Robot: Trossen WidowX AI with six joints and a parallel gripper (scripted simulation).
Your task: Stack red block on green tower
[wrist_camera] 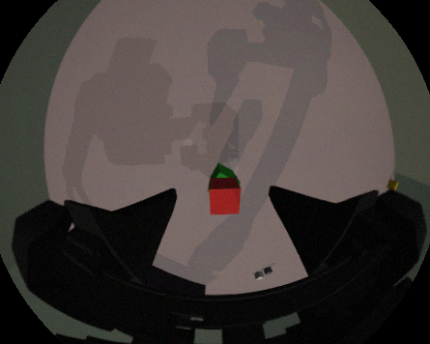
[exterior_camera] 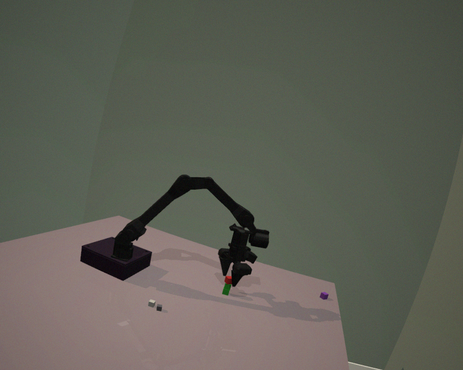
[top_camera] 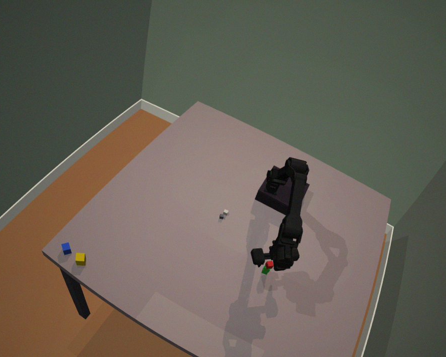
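Note:
The red block sits on top of the green tower, which stands upright as two stacked green blocks. In the wrist view the green block's edges look turned relative to the red one's. My gripper is open, with one finger on either side of the red block. In the wrist view there is a gap between the block and each fingertip. The red block hides much of the tower's top in that view.
A small white block and a small dark grey block lie close together. A blue block and a yellow block sit near a table corner. A purple block lies near another edge.

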